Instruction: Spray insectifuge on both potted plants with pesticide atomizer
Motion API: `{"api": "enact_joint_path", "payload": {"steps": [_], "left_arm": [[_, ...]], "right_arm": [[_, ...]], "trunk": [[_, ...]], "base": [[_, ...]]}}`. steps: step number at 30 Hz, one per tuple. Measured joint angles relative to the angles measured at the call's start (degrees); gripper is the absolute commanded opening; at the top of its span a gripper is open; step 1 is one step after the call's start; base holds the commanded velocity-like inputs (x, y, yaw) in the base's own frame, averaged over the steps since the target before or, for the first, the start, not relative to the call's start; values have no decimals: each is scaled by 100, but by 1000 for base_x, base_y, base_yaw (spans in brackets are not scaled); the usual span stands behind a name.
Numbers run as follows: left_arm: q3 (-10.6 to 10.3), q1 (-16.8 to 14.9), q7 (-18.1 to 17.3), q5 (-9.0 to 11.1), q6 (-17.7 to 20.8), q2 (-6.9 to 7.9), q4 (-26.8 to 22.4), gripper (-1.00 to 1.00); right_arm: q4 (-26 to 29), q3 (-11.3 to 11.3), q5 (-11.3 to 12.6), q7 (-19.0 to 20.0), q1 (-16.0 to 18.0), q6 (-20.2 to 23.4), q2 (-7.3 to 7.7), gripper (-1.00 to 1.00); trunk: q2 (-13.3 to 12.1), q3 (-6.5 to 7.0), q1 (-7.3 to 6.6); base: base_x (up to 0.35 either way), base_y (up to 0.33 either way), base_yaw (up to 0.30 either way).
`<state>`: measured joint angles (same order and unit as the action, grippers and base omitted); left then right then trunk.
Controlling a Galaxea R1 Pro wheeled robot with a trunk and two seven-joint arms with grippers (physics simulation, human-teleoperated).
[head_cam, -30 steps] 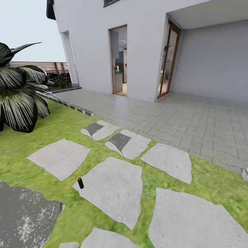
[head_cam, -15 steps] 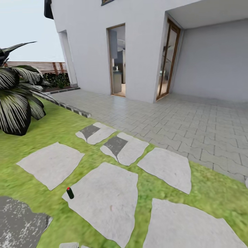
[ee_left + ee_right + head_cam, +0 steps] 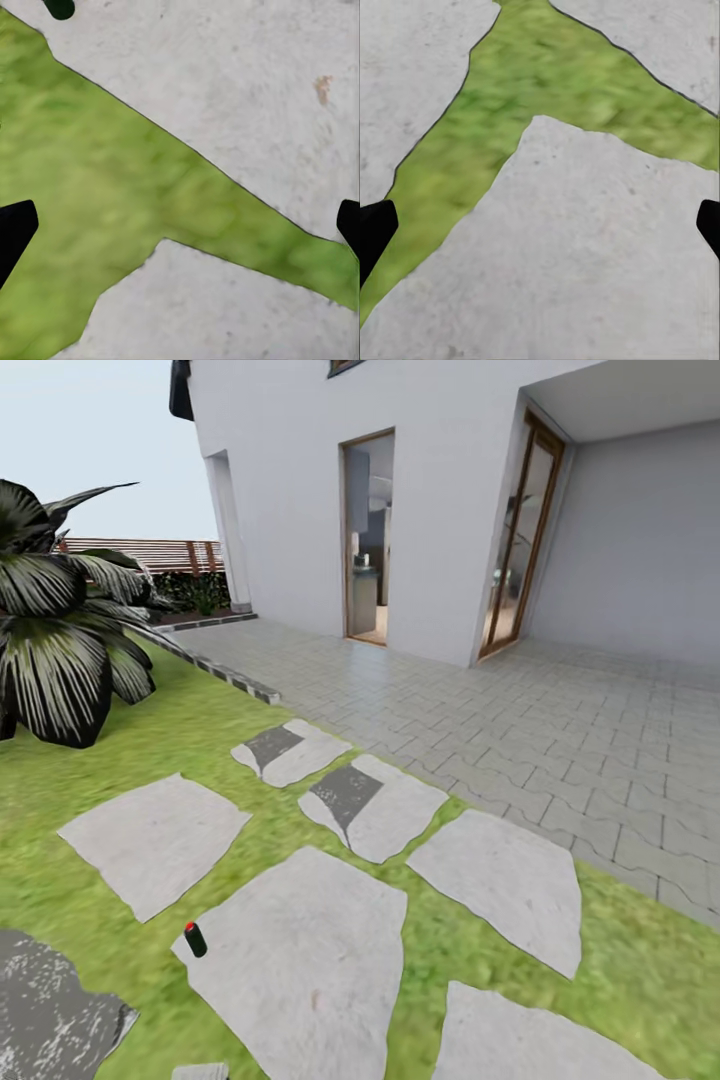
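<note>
Lawn, both grippers spread, facing down

This is the garden of a home, just outside the house. A white-rendered house wall rises behind a grey paved terrace, with an open wood-framed doorway giving a glimpse of a room inside and a glazed door beside a covered recess. In front lies green lawn set with irregular grey stepping stones, a broad-leaved striped plant at the lawn's left edge, and a brown slatted fence far behind.
</note>
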<state>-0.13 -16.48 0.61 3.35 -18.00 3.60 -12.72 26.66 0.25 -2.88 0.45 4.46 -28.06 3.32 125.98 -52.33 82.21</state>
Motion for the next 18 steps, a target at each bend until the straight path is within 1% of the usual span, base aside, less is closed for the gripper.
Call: {"api": "enact_joint_path", "payload": {"steps": [18], "left_arm": [[0,0,0,0,0,1,0,100]], "right_arm": [[0,0,0,0,0,0,0,100]], "trunk": [[0,0,0]], "base": [[278,-185,277]]}}
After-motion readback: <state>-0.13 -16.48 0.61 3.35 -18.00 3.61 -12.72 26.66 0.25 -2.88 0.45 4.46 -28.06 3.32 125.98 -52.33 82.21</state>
